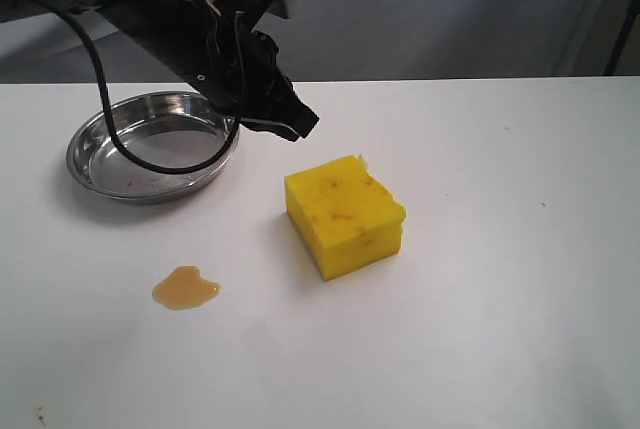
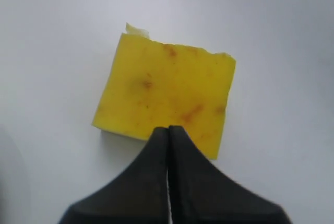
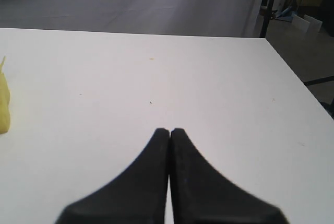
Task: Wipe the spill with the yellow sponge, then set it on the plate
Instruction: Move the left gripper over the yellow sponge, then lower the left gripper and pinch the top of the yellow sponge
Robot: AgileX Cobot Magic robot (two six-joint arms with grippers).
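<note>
The yellow sponge (image 1: 346, 214) lies on the white table near its middle, a thick block with brown specks. The spill (image 1: 184, 288) is a small glossy amber blob to the sponge's front left. The plate (image 1: 88, 154), a shiny steel dish, sits at the back left. My left gripper (image 1: 302, 127) hangs shut in the air between plate and sponge, holding nothing. In the left wrist view the sponge (image 2: 166, 96) lies just beyond the closed fingertips of the left gripper (image 2: 169, 128). My right gripper (image 3: 169, 130) is shut and empty over bare table, with a sliver of the sponge (image 3: 3, 104) at that view's edge.
A black cable (image 1: 130, 149) from the left arm loops over the plate. A grey backdrop (image 1: 450, 9) stands behind the table's far edge. The table's corner and a dark stand (image 3: 267, 10) show in the right wrist view.
</note>
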